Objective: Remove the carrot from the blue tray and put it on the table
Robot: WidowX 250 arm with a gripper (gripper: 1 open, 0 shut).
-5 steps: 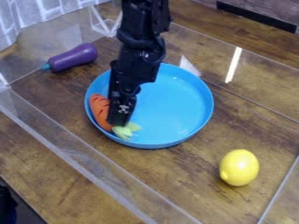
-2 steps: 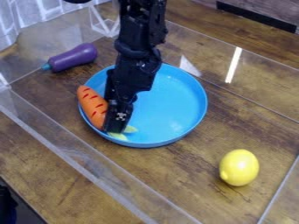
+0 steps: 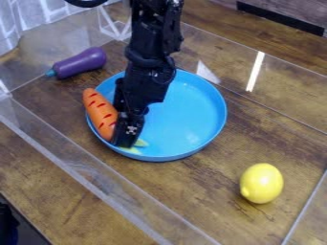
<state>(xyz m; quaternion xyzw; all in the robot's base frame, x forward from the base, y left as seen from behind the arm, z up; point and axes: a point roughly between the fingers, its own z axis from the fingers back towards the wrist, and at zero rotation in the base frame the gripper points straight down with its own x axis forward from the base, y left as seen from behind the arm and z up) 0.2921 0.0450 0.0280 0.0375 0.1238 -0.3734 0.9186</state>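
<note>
The carrot (image 3: pixel 98 110) has shifted since a second ago: then it lay lower in the blue tray (image 3: pixel 205 115), partly under the end effector (image 3: pixel 128 132); now it sits up on the tray's left rim, its orange body leaning over the edge toward the counter (image 3: pixel 153 206), just to the left of the end effector. It is not yet on the wood, so the task is not finished. The end effector points steeply down into the tray's near-left part, its fingers spread wide and holding nothing; the green leafy tip seems to lie right at its tips, though the view is too small to be sure they touch. My judgement is that the carrot has been nudged rather than gripped, and a fresh grasp or a further push outward is needed.

Farther left and behind the end effector lies a purple eggplant (image 3: pixel 79 63), well apart from the tray. A yellow lemon (image 3: pixel 262 182) rests on the counter to the right and nearer the camera. A clear plastic wall (image 3: pixel 76 172) runs close along the tray's left side, leaving only a narrow strip of wood for the carrot to land on.
</note>
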